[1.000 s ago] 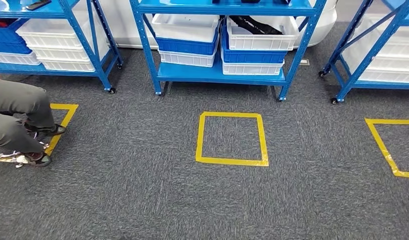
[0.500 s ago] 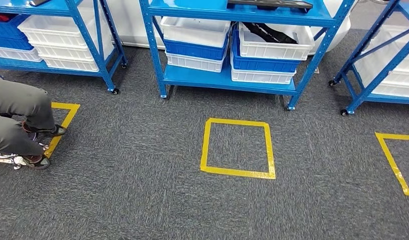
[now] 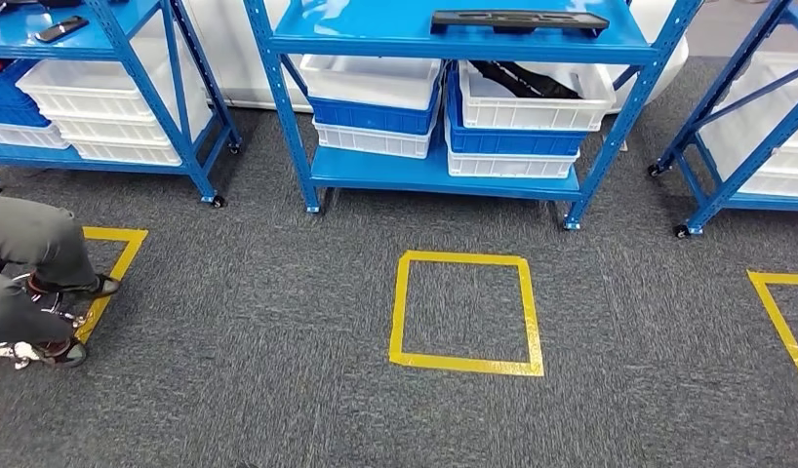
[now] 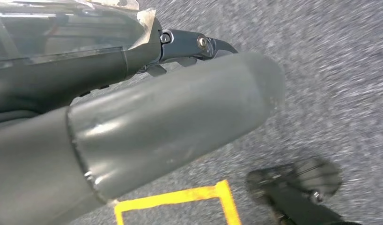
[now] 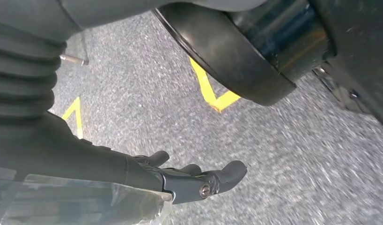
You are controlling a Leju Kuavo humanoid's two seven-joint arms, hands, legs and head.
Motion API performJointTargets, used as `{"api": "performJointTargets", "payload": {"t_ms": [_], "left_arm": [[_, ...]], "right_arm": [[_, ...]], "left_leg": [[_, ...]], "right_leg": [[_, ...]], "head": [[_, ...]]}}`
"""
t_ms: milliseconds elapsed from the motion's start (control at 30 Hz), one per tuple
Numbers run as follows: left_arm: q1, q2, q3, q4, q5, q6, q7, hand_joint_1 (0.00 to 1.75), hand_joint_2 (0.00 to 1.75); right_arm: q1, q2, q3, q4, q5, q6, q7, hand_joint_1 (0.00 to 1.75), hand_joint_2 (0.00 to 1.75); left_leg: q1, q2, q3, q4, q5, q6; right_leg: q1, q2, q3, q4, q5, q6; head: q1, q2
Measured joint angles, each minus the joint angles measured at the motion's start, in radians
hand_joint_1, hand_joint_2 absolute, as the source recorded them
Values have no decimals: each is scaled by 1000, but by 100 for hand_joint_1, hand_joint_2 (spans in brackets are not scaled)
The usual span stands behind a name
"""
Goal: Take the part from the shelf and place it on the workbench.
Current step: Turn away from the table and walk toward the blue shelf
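Note:
A long flat black part (image 3: pixel 520 19) lies on the upper board of the middle blue shelf (image 3: pixel 444 171), at the far side of the head view. My left hand (image 4: pixel 147 117) hangs over the grey carpet, its thick thumb and dark fingers (image 4: pixel 199 44) stretched out with nothing in them. My right hand (image 5: pixel 133 173) also hangs above the carpet, its dark fingers (image 5: pixel 213 178) straight and apart, holding nothing. Both hands are far from the shelf.
White and blue bins (image 3: pixel 512 107) are stacked on the lower board. More blue shelves stand left (image 3: pixel 102 88) and right (image 3: pixel 746 127). A yellow tape square (image 3: pixel 466 312) marks the carpet before the middle shelf. A person's legs (image 3: pixel 34 263) are at the left.
The camera has moved: the whole scene has slid down in the picture, and the middle shelf's upper board with the black part has come into view.

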Motion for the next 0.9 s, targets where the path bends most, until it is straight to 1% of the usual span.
{"api": "performJointTargets", "payload": {"t_ms": [33,67,100,133,167,200,233,267,300,333,367,400,433,467,500,533,567,600,633,667,700,733,767,800,833,867,900], "left_arm": [[1,1,0,0,-1,0,0,0,0],[2,1,1,0,-1,-1,0,0,0],[2,1,1,0,-2,-1,1,0,0],[2,1,1,0,-3,-1,0,0,0],[1,1,1,0,-3,0,0,0,0],[1,1,1,-1,-3,0,0,0,0],[0,1,1,-1,-4,0,-1,0,0],[-1,2,2,-1,-4,0,-1,0,0],[-2,2,4,-1,-4,0,-1,0,0],[-3,2,6,-1,-5,0,-1,0,0],[-2,2,8,-1,-6,0,-1,0,0],[-1,1,11,-1,-6,0,-1,0,0],[0,0,13,-1,-7,0,-1,0,0],[0,-1,14,-1,-8,0,-1,0,0],[0,-2,15,0,-8,0,-1,0,0],[0,-2,16,0,-9,1,-1,0,0],[0,-2,17,0,-9,1,-1,0,0],[0,-3,18,0,-9,1,-2,0,0],[-1,-2,19,0,-10,1,-2,0,0],[-2,-2,20,0,-10,2,-3,0,0],[-3,-3,21,0,-10,2,-4,0,0],[-5,-3,22,-1,-10,2,-5,0,0],[-5,-3,24,-1,-11,2,-6,0,0],[-5,-4,25,-1,-12,2,-7,0,0],[-5,-4,27,-1,-13,2,-7,0,0],[-5,-3,28,-1,-14,2,-7,0,0],[-4,-3,30,-1,-16,2,-7,0,0]], "right_arm": [[0,0,0,1,0,0,-1,0,175],[0,0,-1,1,0,-1,-1,0,175],[0,0,-1,1,0,-1,-1,0,175],[-1,-1,-1,1,1,-2,-1,0,175],[-1,-2,-2,1,1,-2,-1,0,175],[-2,-3,-2,1,1,-3,-1,0,175],[-3,-3,-2,1,2,-3,-2,0,175],[-3,-4,-2,1,2,-3,-2,0,175],[-3,-5,-2,1,3,-3,-2,0,175],[-4,-6,-4,1,3,-3,-4,0,175],[-5,-7,-6,1,3,-3,-5,0,175],[-6,-8,-7,1,4,-3,-6,0,175],[-7,-9,-9,1,5,-3,-6,0,175],[-7,-9,-9,1,7,-2,-5,0,175],[-6,-10,-10,2,9,-2,-5,0,175],[-5,-11,-11,3,9,-2,-4,0,175],[-6,-12,-13,3,10,-1,-4,0,175],[-7,-12,-14,4,11,-1,-4,0,175],[-9,-11,-16,4,13,-1,-4,0,175],[-11,-10,-17,3,14,-1,-4,0,175],[-12,-9,-17,3,16,-1,-4,0,175],[-13,-8,-18,3,18,-1,-4,0,175],[-13,-8,-18,3,19,-1,-4,0,175],[-12,-8,-18,3,19,-1,-4,0,175],[-11,-8,-19,3,20,-1,-3,0,175],[-9,-8,-19,3,20,-1,-3,0,175],[-7,-8,-21,3,21,-1,-3,0,175]], "left_leg": [[-2,2,4,-38,50,5],[-5,3,8,-62,82,12],[-8,3,14,-71,85,19],[-9,2,28,-77,83,28],[-9,1,45,-86,83,37],[-10,0,61,-93,80,47],[-11,-2,76,-98,76,55],[-12,-3,88,-100,67,61],[-14,-4,100,-101,55,65],[-16,-6,113,-102,42,68],[-19,-8,129,-102,28,69],[-22,-11,148,-102,13,70],[-25,-14,168,-102,-1,70],[-28,-15,186,-102,-16,70],[-32,-17,204,-101,-30,69],[-35,-19,216,-101,-44,67],[-37,-20,226,-101,-54,62],[-38,-21,234,-98,-60,59],[-38,-22,235,-92,-62,55],[-37,-21,230,-75,-59,51],[-36,-19,213,-43,-55,47],[-33,-18,185,2,-56,41],[-27,-16,147,56,-65,32],[-21,-15,106,109,-83,23],[-14,-15,66,149,-107,14],[-8,-14,35,168,-125,7],[-2,-12,16,161,-127,0]], "right_leg": [[2,1,10,-4,-13,7],[4,1,23,-8,-21,15],[8,2,38,-13,-22,25],[10,2,50,-18,-21,34],[12,1,55,-9,-15,42],[13,0,41,20,-8,48],[13,0,11,68,-6,48],[13,-1,-33,131,-12,47],[14,-1,-82,190,-33,40],[17,-1,-126,230,-66,31],[20,-1,-158,245,-98,26],[23,-1,-175,233,-116,23],[27,-1,-180,198,-107,26],[31,-1,-179,148,-64,31],[34,-1,-177,100,-4,36],[38,-2,-171,64,49,33],[42,-2,-165,42,90,26],[43,-3,-159,36,104,15],[40,-2,-148,32,103,2],[37,-2,-137,26,103,-6],[32,-2,-125,19,98,-14],[28,-2,-111,14,94,-22],[27,-2,-101,10,87,-29],[26,-2,-92,8,79,-32],[24,-1,-83,8,70,-33],[22,0,-72,8,60,-31],[19,2,-59,8,49,-28]], "head": [[0,0],[-1,0],[-2,0],[-1,0],[-1,0],[0,0],[2,0],[3,0],[4,0],[4,0],[3,0],[4,0],[4,0],[4,0],[3,0],[1,0],[-1,0],[-3,0],[-4,0],[-4,0],[-5,0],[-5,0],[-6,0],[-7,0],[-6,0],[-7,0],[-7,0]]}}
